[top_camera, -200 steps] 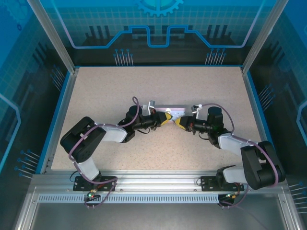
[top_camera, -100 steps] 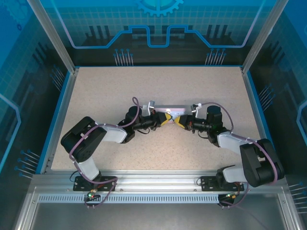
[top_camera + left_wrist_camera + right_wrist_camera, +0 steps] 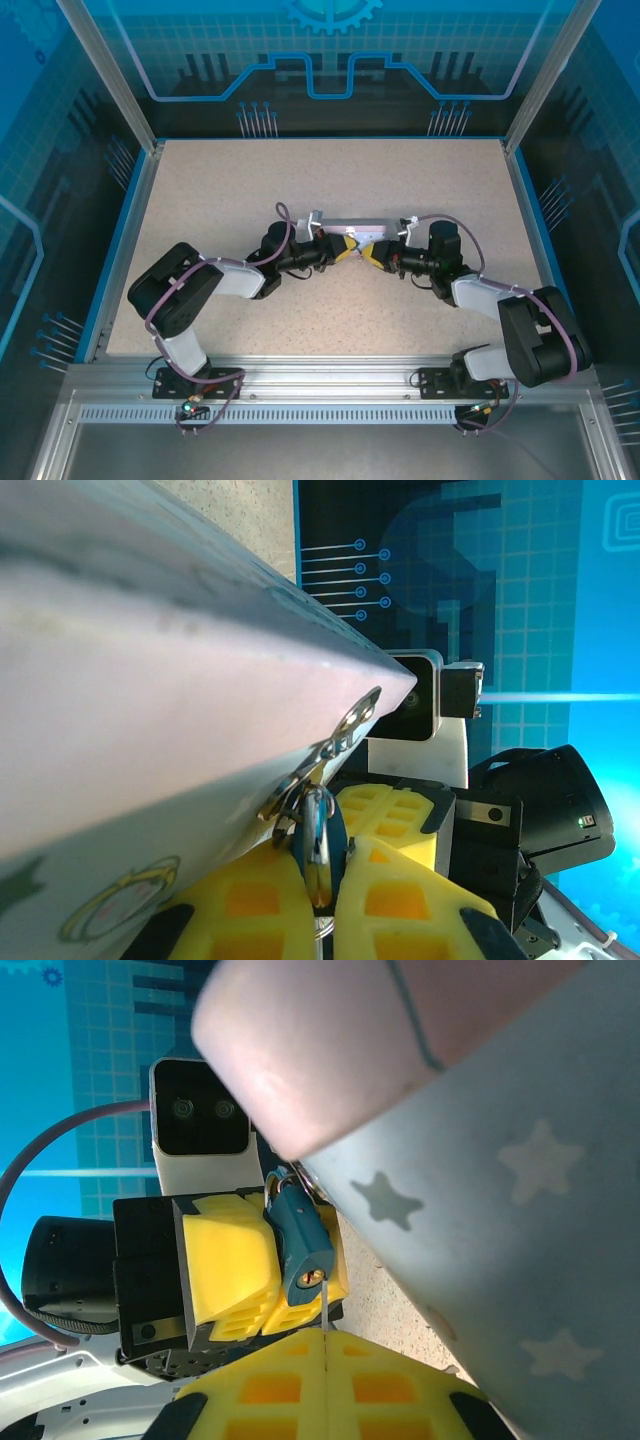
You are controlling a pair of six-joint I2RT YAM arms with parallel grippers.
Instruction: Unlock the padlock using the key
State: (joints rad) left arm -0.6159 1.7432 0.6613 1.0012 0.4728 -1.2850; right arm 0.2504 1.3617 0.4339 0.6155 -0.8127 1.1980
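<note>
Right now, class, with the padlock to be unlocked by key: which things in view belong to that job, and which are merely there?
Job in hand:
- padlock, gripped by the left gripper
- key, pinched in the right gripper

Merely there:
- pale star-print tin
- speckled table

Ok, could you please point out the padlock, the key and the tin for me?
padlock (image 3: 303,1235): right wrist view, on its teal body.
key (image 3: 324,1310): right wrist view, on the thin shaft under the keyhole.
tin (image 3: 470,1160): right wrist view, on its pale blue starred side.
</note>
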